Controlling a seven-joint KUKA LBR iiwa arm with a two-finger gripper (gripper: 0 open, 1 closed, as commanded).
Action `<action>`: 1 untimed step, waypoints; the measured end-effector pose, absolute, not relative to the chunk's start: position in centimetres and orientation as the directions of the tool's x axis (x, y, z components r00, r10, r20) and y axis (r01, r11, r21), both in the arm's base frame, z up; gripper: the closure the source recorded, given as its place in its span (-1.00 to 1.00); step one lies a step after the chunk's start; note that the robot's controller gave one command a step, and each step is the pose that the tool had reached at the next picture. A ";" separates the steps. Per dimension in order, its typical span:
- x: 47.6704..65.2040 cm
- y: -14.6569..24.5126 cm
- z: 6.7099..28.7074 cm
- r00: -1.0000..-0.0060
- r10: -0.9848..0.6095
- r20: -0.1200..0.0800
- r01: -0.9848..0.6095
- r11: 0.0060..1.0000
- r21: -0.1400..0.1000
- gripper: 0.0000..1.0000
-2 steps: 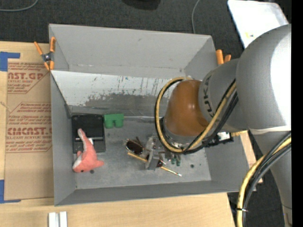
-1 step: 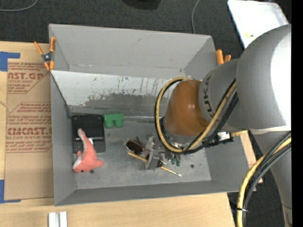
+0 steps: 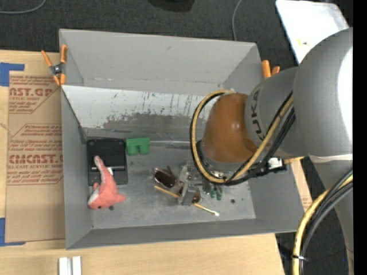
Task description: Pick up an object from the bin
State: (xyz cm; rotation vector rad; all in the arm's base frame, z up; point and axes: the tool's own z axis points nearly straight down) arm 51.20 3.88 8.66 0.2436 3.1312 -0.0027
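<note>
Room: bare floor of the grey metal bin (image 3: pixel 74 153) lies left of my fingers (image 3: pixel 194 187); the front wall is near.
Around: brown glossy lens piece (image 3: pixel 165 178) and thin wooden stick (image 3: pixel 205 209) beside me; black flat box (image 3: pixel 112 153), pink soft toy (image 3: pixel 105 191) and green block (image 3: pixel 137 146) well apart.
Hidden: my orange wrist cover (image 3: pixel 229 133) overhangs; released or clenched, I cannot tell.

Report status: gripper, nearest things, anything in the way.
Gripper low in bin, right side, over small heap. Nearest: brown glossy piece, thin wooden stick. Pink toy, green block, black box apart at left.
</note>
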 end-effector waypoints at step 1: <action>51.3 3.9 12.6 -0.988 0.154 -0.002 0.154 0.988 -0.001 1.00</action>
